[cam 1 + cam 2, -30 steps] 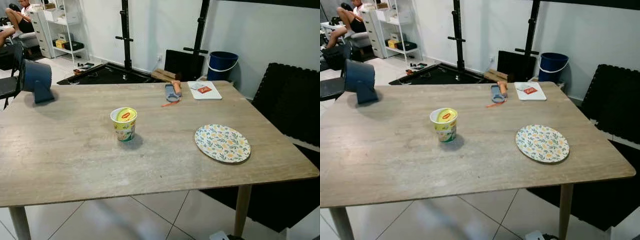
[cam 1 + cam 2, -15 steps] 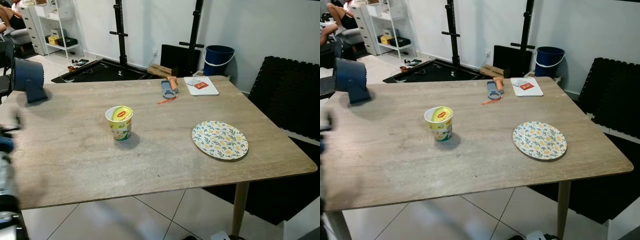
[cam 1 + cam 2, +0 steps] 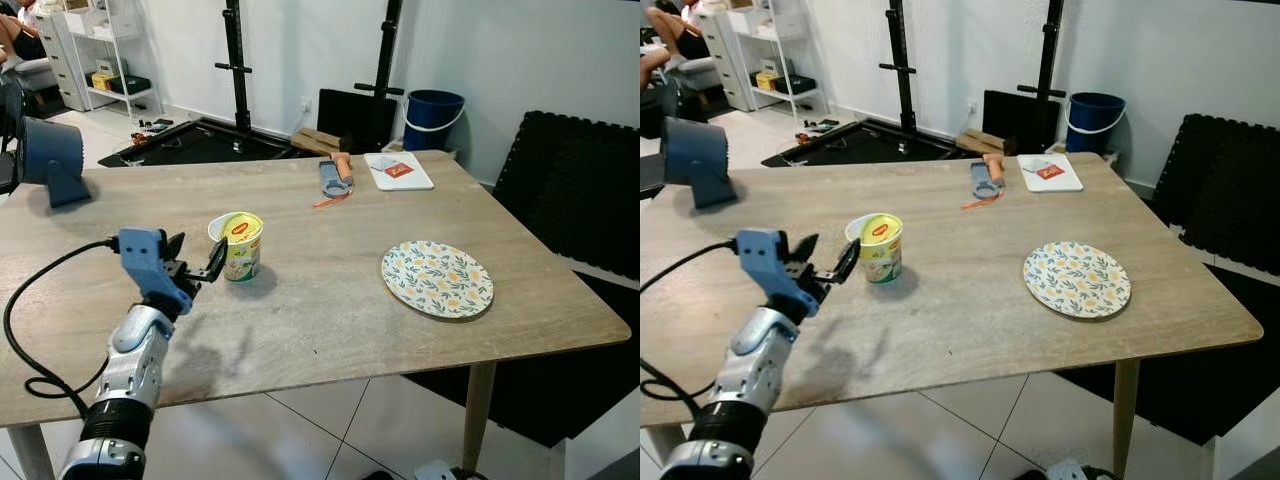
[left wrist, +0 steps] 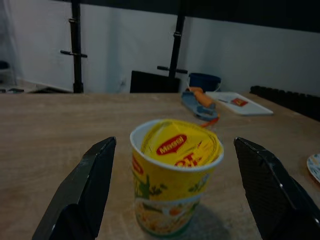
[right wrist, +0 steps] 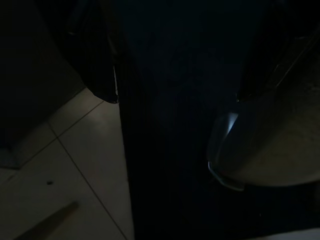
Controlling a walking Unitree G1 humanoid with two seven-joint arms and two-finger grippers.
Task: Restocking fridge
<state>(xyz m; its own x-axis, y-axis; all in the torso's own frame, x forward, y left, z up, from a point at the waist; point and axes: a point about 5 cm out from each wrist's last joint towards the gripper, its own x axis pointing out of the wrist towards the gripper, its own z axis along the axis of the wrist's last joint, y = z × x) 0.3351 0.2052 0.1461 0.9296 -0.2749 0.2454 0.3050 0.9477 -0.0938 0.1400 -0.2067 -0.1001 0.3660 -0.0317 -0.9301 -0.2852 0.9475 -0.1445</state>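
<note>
The right wrist view is almost black, its dark finger (image 5: 102, 60) barely distinct above pale floor tiles (image 5: 60, 170), while the left arm (image 3: 125, 385) runs off the frame's bottom edge.

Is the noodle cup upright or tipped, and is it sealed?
Upright: the noodle cup stands on its base on the table. Sealed or not, cannot tell: its yellow lid looks crumpled. The open left gripper faces it, not touching.

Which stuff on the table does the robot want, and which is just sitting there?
Wanted:
noodle cup, with the left gripper open just short of it

Just sitting there:
plate
fan
white board
tool with orange handle
</note>
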